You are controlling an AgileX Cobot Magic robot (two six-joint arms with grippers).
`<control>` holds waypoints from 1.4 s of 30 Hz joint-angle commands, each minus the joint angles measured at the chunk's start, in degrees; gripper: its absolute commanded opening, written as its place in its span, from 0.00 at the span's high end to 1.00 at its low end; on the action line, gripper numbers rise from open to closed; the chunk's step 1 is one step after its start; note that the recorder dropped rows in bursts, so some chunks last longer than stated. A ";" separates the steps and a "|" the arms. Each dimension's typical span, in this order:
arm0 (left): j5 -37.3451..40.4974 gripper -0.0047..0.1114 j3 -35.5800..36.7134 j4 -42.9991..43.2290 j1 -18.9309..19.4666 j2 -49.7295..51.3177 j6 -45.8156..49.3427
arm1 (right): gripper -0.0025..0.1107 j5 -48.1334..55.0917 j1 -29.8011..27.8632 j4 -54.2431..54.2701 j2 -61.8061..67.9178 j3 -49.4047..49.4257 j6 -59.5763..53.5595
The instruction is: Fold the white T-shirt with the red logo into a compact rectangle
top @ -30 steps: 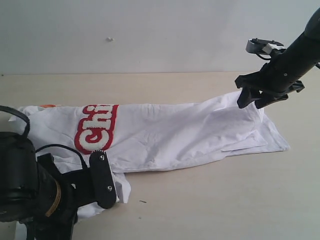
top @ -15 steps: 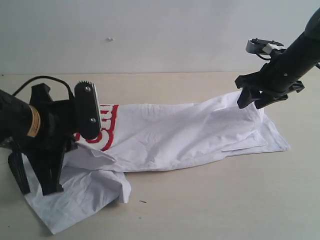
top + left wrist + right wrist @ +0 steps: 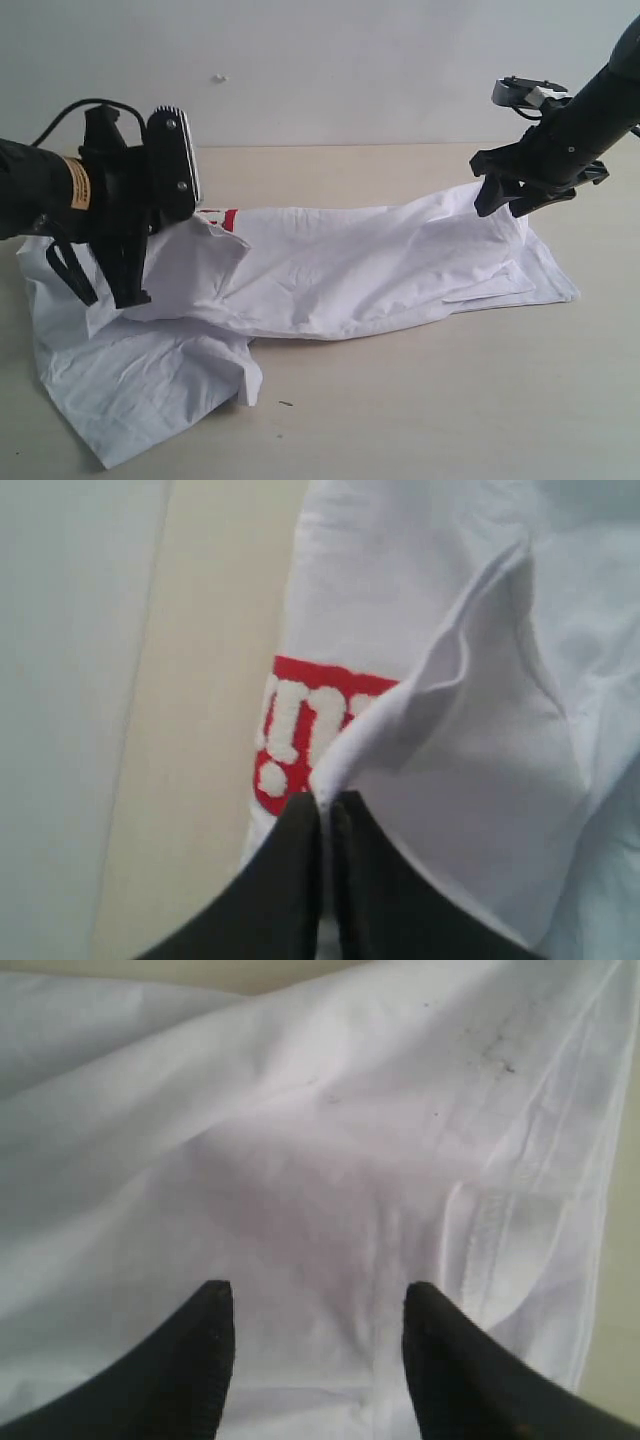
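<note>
Unreadable red logo (image 3: 300, 725) under T-shirt (image 3: 370, 270) fold

Nothing readable; red logo (image 3: 300, 730) on white T-shirt (image 3: 380, 265) shows only letter fragments

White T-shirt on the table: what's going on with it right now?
The left claw is shut on a pinched flap of the white T-shirt, holding it raised over the red logo, which is mostly covered. The right claw stands open at the shirt's opposite end, gripping nothing. The fold is not yet laid flat.
</note>
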 commanded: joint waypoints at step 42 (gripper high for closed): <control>7.42 0.51 -14.17 -18.87 7.63 13.16 0.78 | 0.53 -1.22 -0.09 -0.14 -0.04 -0.46 -0.44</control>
